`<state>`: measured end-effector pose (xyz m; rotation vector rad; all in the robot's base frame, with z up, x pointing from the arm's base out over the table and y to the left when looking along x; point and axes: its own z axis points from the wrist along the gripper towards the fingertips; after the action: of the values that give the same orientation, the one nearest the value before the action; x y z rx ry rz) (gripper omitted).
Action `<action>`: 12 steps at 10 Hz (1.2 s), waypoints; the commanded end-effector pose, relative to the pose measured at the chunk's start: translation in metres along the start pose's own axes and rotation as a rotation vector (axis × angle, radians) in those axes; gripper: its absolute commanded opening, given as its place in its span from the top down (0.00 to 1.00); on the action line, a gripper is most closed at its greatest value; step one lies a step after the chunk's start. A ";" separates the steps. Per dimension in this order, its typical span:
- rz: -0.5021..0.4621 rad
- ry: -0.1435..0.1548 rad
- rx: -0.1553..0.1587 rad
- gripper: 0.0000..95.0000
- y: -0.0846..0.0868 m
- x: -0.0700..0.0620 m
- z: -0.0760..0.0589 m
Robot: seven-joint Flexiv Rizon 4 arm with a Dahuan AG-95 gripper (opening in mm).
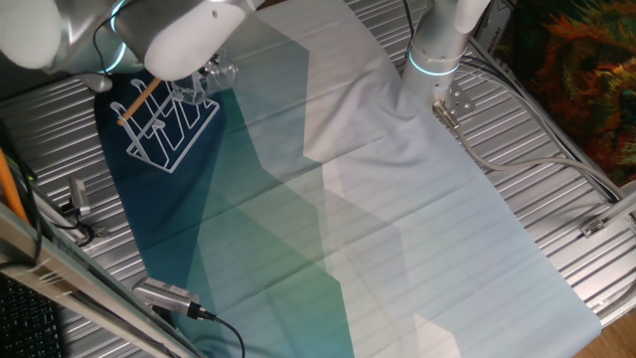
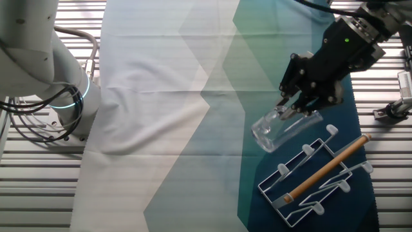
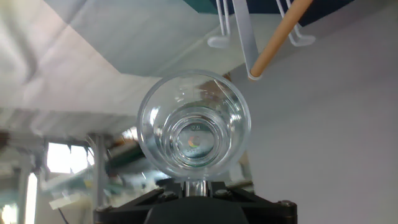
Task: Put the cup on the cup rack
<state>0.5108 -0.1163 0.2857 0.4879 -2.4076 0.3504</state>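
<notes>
The clear glass cup [image 2: 281, 127] is held tilted on its side in the air by my gripper [image 2: 295, 107], which is shut on its handle end. In the hand view the cup [image 3: 194, 129] fills the centre, mouth toward the camera, with the gripper [image 3: 198, 186] closed on it below. The white wire cup rack [image 2: 320, 175] with its wooden rod [image 2: 328, 167] lies just below and right of the cup. In one fixed view the rack [image 1: 169, 124] sits on the dark cloth and the cup [image 1: 217, 76] shows just beside it under the arm.
A teal, white and dark blue cloth [image 2: 193, 116] covers the slatted metal table [image 2: 38, 187]. The arm's base [image 2: 64, 96] stands at the left edge. Cables and a connector [image 1: 169, 296] lie near the table's edge, and a clamp [image 2: 393, 111] sits by the rack.
</notes>
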 end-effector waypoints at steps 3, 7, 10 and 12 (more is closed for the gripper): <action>-0.005 -0.021 -0.019 1.00 0.001 -0.003 0.009; -0.006 -0.053 -0.039 1.00 0.000 -0.005 0.015; -0.006 -0.065 -0.052 1.00 0.000 -0.008 0.016; -0.005 -0.062 -0.049 1.00 0.000 -0.008 0.016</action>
<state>0.5108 -0.1189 0.2749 0.4880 -2.4650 0.2772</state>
